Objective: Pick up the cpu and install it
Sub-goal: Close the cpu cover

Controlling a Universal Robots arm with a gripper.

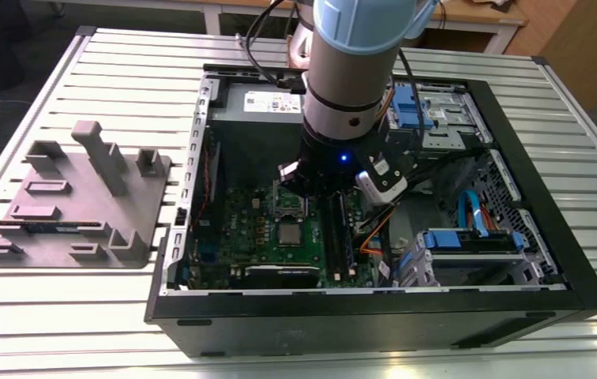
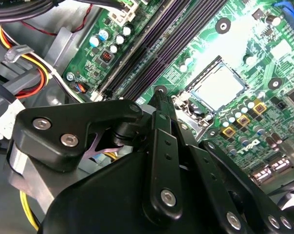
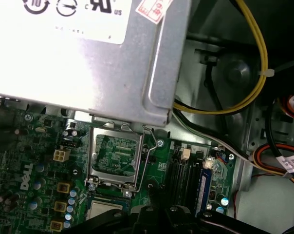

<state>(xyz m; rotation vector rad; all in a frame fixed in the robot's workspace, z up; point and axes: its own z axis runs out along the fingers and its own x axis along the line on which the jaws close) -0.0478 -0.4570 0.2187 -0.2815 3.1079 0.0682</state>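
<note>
Tool [image 2: 159, 97] near cpu [image 2: 217, 87], apart

Silvery metal cpu [image 2: 219, 87], glossy green motherboard [image 2: 234, 34]

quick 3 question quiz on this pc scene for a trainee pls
1. True or false: the cpu lies flat on the board.
2. The grey tray stands: A) inside the case; B) on the table, at the exterior view's left of the case; C) on the arm.
3. Is the metal frame over the cpu or swung off it?
Key: 1 true; 2 B; 3 swung off it.
</note>
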